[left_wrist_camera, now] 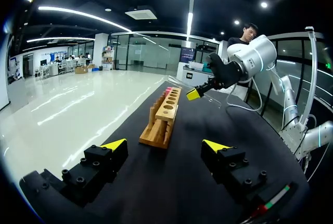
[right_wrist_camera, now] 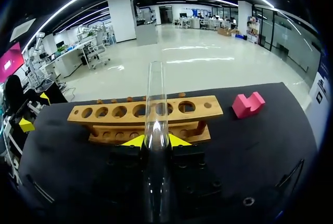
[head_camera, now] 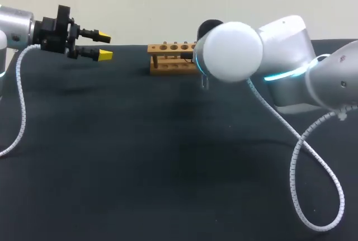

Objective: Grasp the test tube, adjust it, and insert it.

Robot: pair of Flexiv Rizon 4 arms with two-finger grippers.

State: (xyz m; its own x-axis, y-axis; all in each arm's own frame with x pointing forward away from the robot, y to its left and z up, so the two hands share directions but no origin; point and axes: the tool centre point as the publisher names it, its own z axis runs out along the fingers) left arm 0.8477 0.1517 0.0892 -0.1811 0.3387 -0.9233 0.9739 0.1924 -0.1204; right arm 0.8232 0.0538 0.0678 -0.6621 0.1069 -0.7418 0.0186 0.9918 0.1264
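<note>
1. Currently, the right end effector (right_wrist_camera: 156,141) has its two yellow-tipped fingers closed against a clear glass test tube (right_wrist_camera: 156,104), one from each side, so the tube is clamped between them.
2. The test tube lies crosswise to the fingers. In the right wrist view it crosses the middle of the wooden rack (right_wrist_camera: 218,110), and its far end shows beyond the rack's top board.
3. The tube is in none of the rack's holes. How far it is from the top board cannot be told.
4. The rack stands upright near the far edge of the dark worktop (head_camera: 140,168), with a row of round holes along its top board.
5. A pink block (right_wrist_camera: 247,104) lies on the worktop just beside one end of the rack, apart from it.
6. The left end effector (head_camera: 104,46) is spread wide and holds nothing.
7. It hangs above the far left part of the worktop, well apart from the rack (head_camera: 170,56), with its fingers pointing toward it.
8. In the left wrist view the rack (left_wrist_camera: 162,115) lies ahead of the open fingers, lengthwise to them, and the right end effector (left_wrist_camera: 195,93) is to the right of the rack's far part.
9. In the head view the right arm (head_camera: 235,51) comes in from the right and covers its own end effector and one end of the rack.
</note>
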